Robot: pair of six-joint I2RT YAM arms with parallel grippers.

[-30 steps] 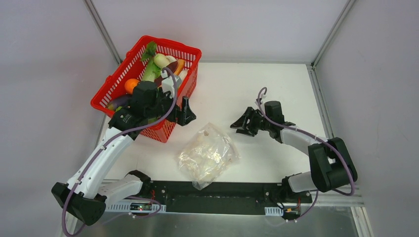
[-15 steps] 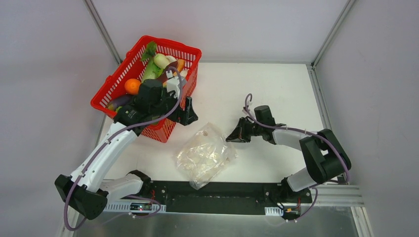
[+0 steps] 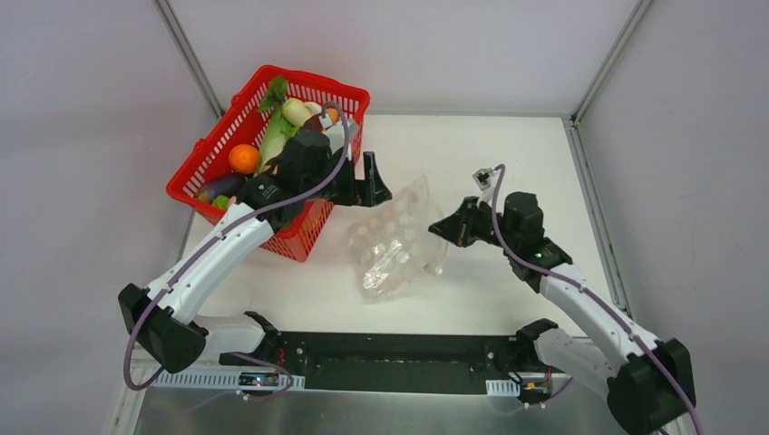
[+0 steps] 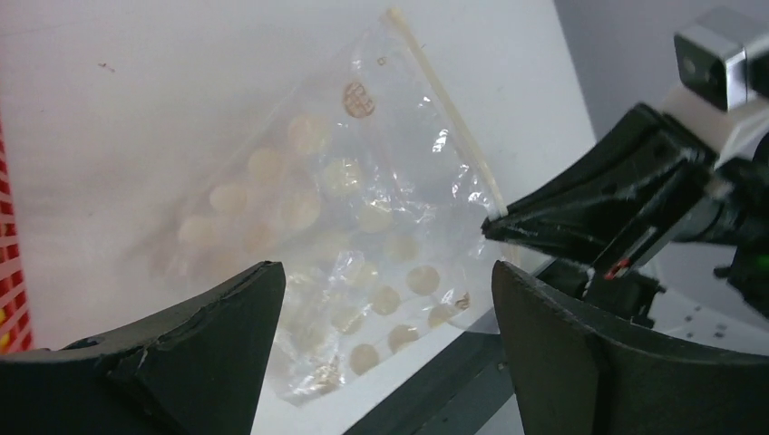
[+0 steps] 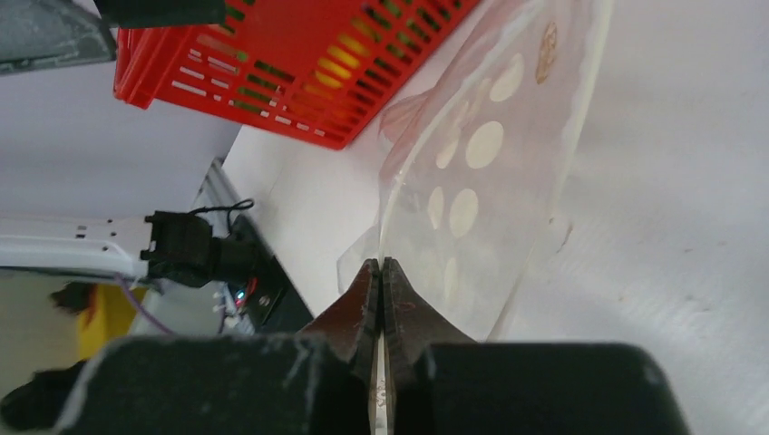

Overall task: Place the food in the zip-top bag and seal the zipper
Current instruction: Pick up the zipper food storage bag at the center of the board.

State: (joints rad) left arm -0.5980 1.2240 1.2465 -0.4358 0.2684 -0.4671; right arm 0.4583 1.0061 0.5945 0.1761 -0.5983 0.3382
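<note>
The clear zip-top bag (image 3: 396, 237) hangs tilted off the table, pinched at its right corner by my right gripper (image 3: 442, 227). In the right wrist view the jaws (image 5: 381, 268) are pressed together on the bag's thin edge (image 5: 490, 154). The zipper (image 4: 446, 113) runs as a pale strip down to that pinch. My left gripper (image 3: 369, 187) stands open just left of the bag's top, and the bag (image 4: 345, 199) lies beyond its spread fingers (image 4: 385, 272). The food sits in the red basket: an orange fruit (image 3: 243, 158), eggplant (image 3: 218, 188), radish (image 3: 295, 111) and greens (image 3: 276, 91).
The red mesh basket (image 3: 209, 145) stands at the back left, partly under my left arm, and its wall (image 5: 299, 63) shows in the right wrist view. The black base rail (image 3: 399, 349) runs along the near table edge. Metal frame posts rise at both back corners.
My right gripper closed on the bag's corner and lifted it up. My left arm swung right from the basket toward the bag, still open.
</note>
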